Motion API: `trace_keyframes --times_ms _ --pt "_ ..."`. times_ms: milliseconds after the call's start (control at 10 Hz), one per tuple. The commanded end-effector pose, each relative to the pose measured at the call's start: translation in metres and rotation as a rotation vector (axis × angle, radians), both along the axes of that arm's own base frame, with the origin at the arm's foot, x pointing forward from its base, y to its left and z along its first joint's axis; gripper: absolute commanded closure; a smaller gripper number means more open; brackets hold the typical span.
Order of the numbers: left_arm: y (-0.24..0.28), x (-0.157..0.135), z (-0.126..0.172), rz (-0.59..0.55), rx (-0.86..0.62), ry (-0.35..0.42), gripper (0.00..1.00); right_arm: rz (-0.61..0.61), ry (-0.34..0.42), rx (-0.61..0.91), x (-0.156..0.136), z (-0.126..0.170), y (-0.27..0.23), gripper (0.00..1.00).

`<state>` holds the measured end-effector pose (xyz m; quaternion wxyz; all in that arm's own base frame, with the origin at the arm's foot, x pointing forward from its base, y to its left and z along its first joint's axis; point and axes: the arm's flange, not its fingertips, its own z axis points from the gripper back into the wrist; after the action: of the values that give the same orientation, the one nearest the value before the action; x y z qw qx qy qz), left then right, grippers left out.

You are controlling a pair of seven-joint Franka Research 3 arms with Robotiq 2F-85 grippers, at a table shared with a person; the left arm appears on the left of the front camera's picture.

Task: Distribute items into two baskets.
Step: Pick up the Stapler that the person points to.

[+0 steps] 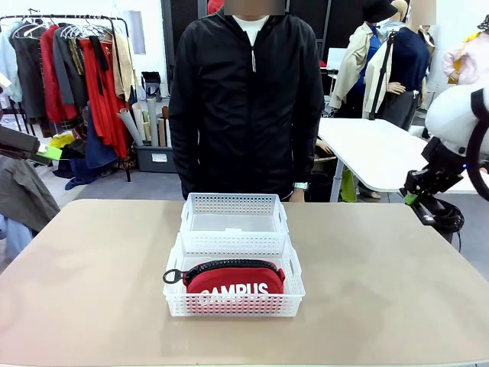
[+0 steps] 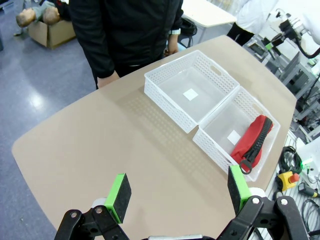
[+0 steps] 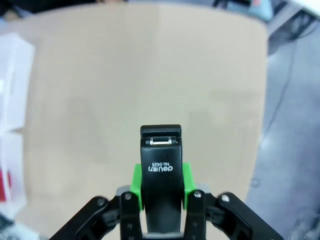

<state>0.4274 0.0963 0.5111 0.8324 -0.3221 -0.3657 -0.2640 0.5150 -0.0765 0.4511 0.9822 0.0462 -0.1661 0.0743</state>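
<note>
In the front view, two white baskets sat touching, one behind the other, at the middle of the tabletop. The far basket lay toward the far edge, where a person stood. The near basket held the red pouch, propped on its long side against the wall facing the robot, zipper uppermost. The right pincer hung over the tabletop's right part, well apart from both baskets. The left wrist view looked down on the tabletop from above one of its edges. The left pincer had its green pads spread wide with nothing between them, and the pouch lay well beyond it, in the basket nearer the robot's edge. This view also showed the white label on each basket's floor and the person's hand at the far edge. In the right wrist view, the right pincer was clamped on the small black stapler, which stood upright between the pads above bare tabletop. The baskets were only a white blur at the picture's left edge, with a sliver of red low down.
</note>
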Motion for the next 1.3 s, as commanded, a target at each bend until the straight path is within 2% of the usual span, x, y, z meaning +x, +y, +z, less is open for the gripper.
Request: trace_keyframes --times_ms 0,300,600,900,1000,1100,1200 --pt "0.000 -0.001 0.001 -0.003 -0.002 -0.006 0.00 0.179 -0.035 -0.068 -0.017 0.016 0.007 1.00" --pt "0.000 -0.001 0.001 -0.003 -0.002 -0.006 0.00 0.454 -0.032 -0.129 -0.047 0.053 0.036 1.00" --pt "0.000 -0.001 0.001 -0.003 -0.002 -0.006 0.00 0.614 -0.029 -0.221 -0.069 0.078 0.060 1.00" --pt "0.000 -0.001 0.001 -0.003 -0.002 -0.006 0.00 0.759 0.029 -0.319 -0.073 0.086 0.091 1.00" --pt "0.000 -0.001 0.001 -0.003 -0.002 -0.006 0.00 0.798 0.059 -0.327 -0.072 0.089 0.099 1.00" --pt "0.000 -0.001 0.001 -0.003 -0.002 -0.006 0.00 0.694 0.021 -0.277 -0.072 0.082 0.090 1.00" --pt "0.000 -0.001 0.001 -0.003 -0.002 -0.006 0.00 0.694 0.021 -0.277 -0.072 0.082 0.090 1.00"
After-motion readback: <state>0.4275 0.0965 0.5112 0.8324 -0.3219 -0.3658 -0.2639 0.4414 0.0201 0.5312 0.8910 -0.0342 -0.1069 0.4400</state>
